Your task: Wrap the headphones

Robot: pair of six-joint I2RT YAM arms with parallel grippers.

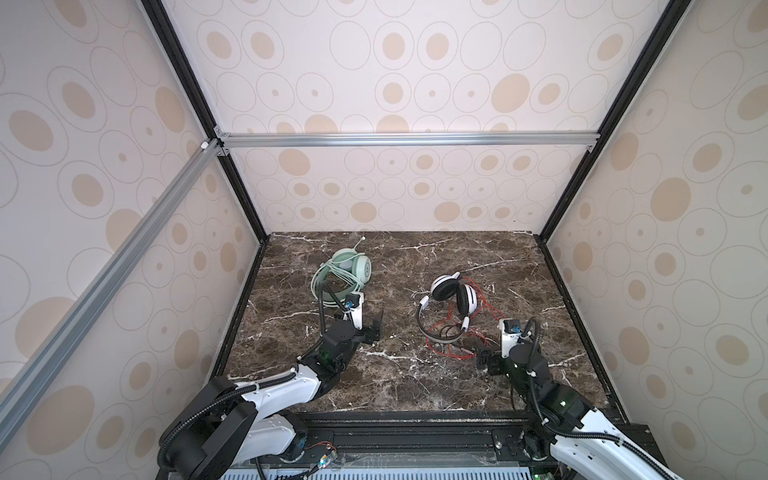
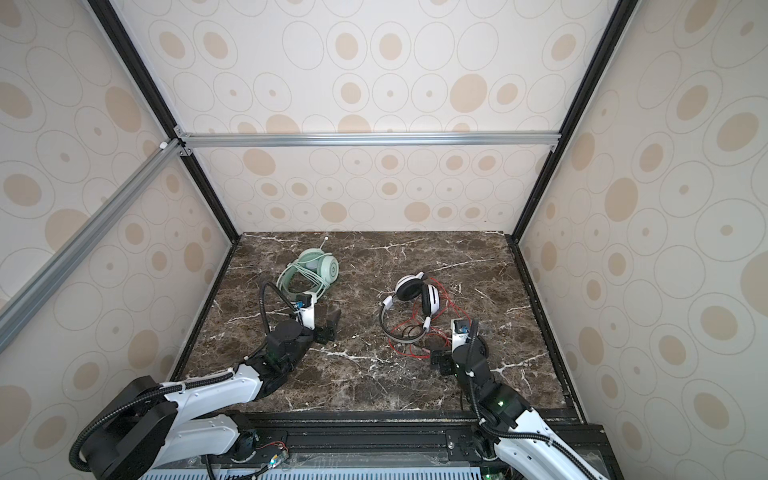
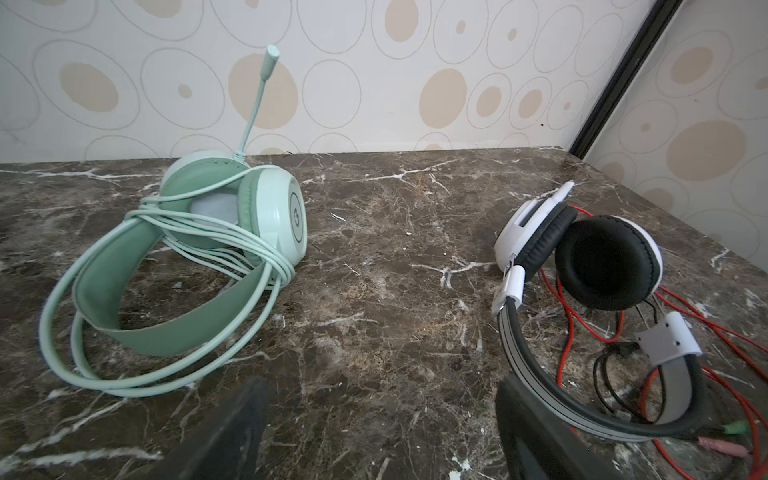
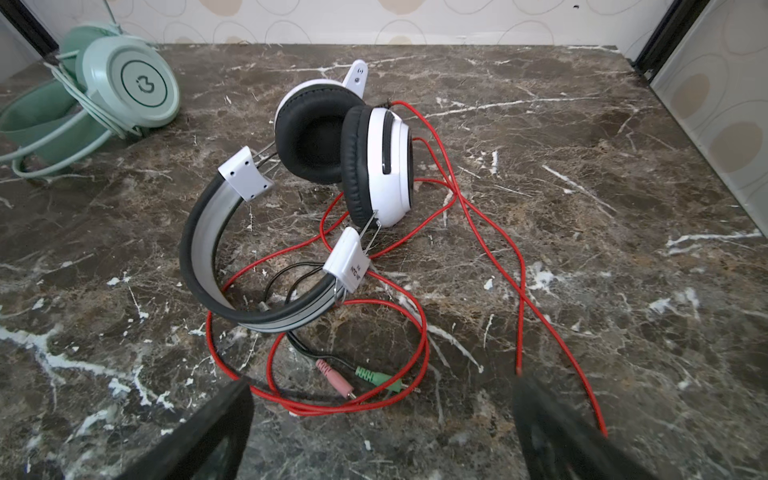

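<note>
The mint-green headphones [image 1: 347, 268] [image 2: 316, 267] lie at the back left of the marble top, their pale green cable [image 3: 216, 241] wound round earcups and headband, with one slack loop on the table. The white-and-black headphones [image 1: 451, 293] [image 2: 415, 291] [image 4: 374, 166] lie to the right. Their thin red cable [image 4: 424, 340] sprawls loose around them, and its pink and green plugs [image 4: 357, 378] lie near the grey headband [image 4: 199, 249]. My left gripper [image 3: 380, 386] [image 1: 365, 319] hangs open over bare marble between the two headsets. My right gripper [image 4: 382, 386] [image 1: 494, 351] is open just short of the plugs.
The dark marble tabletop [image 1: 395, 374] is boxed in by patterned walls on the left, back and right, with black posts [image 1: 552, 232] at the back corners. A black rail [image 1: 415, 432] runs along the front edge. The green headset's mic boom [image 3: 253, 108] sticks up.
</note>
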